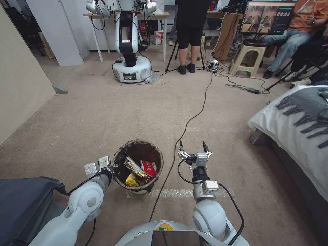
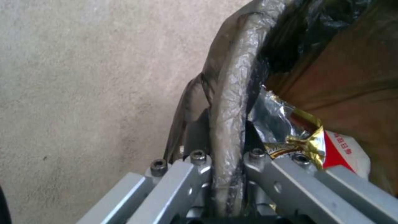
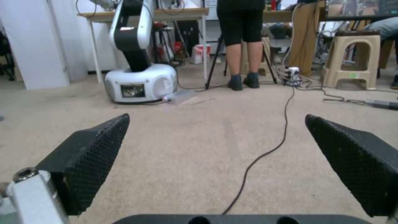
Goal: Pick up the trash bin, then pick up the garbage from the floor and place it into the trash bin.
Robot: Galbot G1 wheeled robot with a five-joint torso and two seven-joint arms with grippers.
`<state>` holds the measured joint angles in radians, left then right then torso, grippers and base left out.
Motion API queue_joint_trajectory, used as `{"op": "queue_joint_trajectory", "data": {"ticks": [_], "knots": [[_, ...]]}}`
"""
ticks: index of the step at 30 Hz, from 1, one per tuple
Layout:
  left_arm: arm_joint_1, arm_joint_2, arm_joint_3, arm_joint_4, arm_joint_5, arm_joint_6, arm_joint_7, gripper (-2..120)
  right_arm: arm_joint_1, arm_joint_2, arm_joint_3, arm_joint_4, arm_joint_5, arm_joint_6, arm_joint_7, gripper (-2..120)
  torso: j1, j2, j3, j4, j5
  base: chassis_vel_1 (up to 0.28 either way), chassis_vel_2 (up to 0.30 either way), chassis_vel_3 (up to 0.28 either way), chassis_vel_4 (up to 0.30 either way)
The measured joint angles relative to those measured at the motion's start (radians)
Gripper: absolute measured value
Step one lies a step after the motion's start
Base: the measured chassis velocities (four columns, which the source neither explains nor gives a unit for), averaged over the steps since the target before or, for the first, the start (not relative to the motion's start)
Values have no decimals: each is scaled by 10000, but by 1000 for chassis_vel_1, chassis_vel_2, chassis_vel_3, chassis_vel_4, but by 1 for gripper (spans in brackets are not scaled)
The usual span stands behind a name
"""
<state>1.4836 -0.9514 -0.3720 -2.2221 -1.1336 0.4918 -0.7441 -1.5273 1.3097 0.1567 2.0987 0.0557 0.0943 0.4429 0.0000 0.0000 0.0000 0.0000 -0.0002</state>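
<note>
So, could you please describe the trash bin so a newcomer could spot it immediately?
Above the beige carpet floor, just ahead of the robot, the left gripper clamps the small round white plastic trash bin by its rim. Its dark bag liner and colourful snack wrappers inside single it out.

Left hand (image 1: 114, 168) fingertips hidden by trash bin (image 1: 118, 160) rim; wrapper (image 2: 290, 133) print unreadable

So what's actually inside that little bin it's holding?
Inside the trash bin, gripped at the rim by the left tool: a gold snack wrapper, a red-and-white packet and something yellow. They cover anything underneath.
</note>
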Motion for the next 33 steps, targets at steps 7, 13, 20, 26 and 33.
{"op": "queue_joint_trajectory", "data": {"ticks": [7, 13, 20, 26, 33], "knots": [[-256, -47, 133, 666, -122, 43, 44, 0, 119, 27, -135, -95, 0, 4, 5, 100, 0, 0, 0, -1, 0, 0, 0, 0, 0], [-510, -117, 321, 1329, -130, 95, 209, 0, 193, 74, -232, -144, 7, -19, 12, 100, 0, 0, 0, 0, 1, 0, 0, 0, 0], [-727, -113, 484, 1684, 1, 145, 301, 0, 182, 92, -260, -141, 6, -26, 13, 100, 0, 0, -1, 2, 7, 0, 0, 0, 0], [-908, -177, 624, 1894, 134, 158, 292, 7, 146, 117, -304, -140, -12, -21, 13, 100, 0, 1, -2, 2, 10, 0, 0, 0, 0], [-804, -241, 608, 1605, 274, 149, 365, 30, 94, 74, -298, -129, -16, 2, 10, 100, 0, -1, 1, -3, -6, 0, 0, 0, 0]]}}
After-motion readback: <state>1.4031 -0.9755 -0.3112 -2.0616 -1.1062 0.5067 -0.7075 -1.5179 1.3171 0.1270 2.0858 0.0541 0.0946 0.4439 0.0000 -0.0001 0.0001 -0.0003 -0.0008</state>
